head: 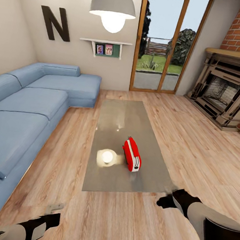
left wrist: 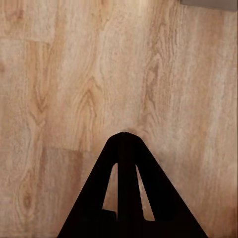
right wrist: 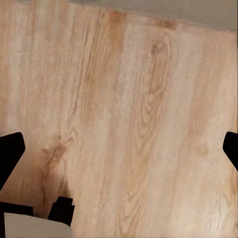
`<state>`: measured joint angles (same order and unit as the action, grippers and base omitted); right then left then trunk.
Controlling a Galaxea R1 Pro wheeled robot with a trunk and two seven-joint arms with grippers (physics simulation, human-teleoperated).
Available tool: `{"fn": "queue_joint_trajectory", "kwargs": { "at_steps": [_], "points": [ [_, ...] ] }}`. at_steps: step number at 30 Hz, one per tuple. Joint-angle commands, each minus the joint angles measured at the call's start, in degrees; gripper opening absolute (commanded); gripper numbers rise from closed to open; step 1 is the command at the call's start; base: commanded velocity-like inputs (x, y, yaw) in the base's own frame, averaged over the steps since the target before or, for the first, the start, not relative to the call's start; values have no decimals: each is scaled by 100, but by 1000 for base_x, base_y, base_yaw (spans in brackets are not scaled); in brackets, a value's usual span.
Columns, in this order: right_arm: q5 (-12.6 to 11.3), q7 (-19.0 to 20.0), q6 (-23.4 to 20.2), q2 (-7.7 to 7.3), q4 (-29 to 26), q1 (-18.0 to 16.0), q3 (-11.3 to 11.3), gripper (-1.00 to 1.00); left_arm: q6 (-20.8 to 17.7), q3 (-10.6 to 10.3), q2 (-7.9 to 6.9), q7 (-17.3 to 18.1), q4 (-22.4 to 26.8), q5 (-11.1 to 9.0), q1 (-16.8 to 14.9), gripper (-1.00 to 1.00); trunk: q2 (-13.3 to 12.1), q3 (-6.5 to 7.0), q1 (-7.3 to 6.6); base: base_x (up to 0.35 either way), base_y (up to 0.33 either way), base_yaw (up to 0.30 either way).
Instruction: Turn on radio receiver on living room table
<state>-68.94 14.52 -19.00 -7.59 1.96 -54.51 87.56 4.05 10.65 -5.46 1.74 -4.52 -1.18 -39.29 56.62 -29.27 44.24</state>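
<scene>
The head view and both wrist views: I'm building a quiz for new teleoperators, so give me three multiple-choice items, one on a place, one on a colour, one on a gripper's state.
1. Where is the small red radio with white trim?
A. on the blue sectional sofa
B. on the long glossy grey-beige coffee table
C. on the wooden floor

2. What colour is the big letter N on the wall?
A. dark
B. white
C. red

3. How does the left gripper stand?
A. open wide
B. shut on the radio
C. shut, empty

Key: 1 B, the radio stands on the table near its middle; 2 A, it reads dark against the pale wall; 3 C, its fingertips meet over bare floor.
</scene>
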Motion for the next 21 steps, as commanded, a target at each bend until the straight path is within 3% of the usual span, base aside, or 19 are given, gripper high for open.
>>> {"fn": "queue_joint_trajectory", "kwargs": {
  "at_steps": [1, 5, 7, 8, 9, 10, 14, 19, 21],
  "points": [
    [-9, -2, 187, -4, 52, 140, -12, 100, 1, -1, -31, -2, -1, 10, 38, -100, -42, 20, -23, -79, -22, 0],
    [-45, -185, 1575, -136, 211, 1226, -23, 100, 16, -1, -313, -3, -3, 167, 444, -100, -202, 92, -111, -29, -8, 0],
    [-173, -433, 1919, -157, 227, 1638, -26, 100, 27, -1, -408, -1, -3, 227, 671, -100, -282, 128, -155, -9, -2, 0],
    [-332, -639, 2064, -157, 233, 1897, -27, 100, 33, -1, -447, 0, -4, 256, 846, -100, -322, 145, -177, -4, -1, 0],
    [-978, -1173, 2261, -135, 234, 2554, -23, 100, 56, -1, -503, 1, -3, 296, 1444, -100, -362, 163, -199, -1, 0, 0],
    [-1123, -1261, 2283, -107, 231, 2700, -18, 100, 64, -1, -506, 1, -3, 299, 1541, -100, -403, 181, -220, 0, 0, 0],
    [-1344, -1384, 2285, 60, 227, 2929, -12, 100, 310, -1, -480, 2, -5, 303, 2092, -100, -563, 253, -308, 0, 0, 0],
    [-1393, -1413, 2285, 194, 226, 2983, -11, 100, 466, 6, -437, 2, 4, 291, 2249, -100, -563, 253, -308, 0, 0, 0],
    [-1400, -1412, 2282, 208, 226, 2988, -11, 100, 480, 7, -337, 7, 4, 282, 2262, -100, -563, 253, -308, 0, 0, 0]
  ]
}}
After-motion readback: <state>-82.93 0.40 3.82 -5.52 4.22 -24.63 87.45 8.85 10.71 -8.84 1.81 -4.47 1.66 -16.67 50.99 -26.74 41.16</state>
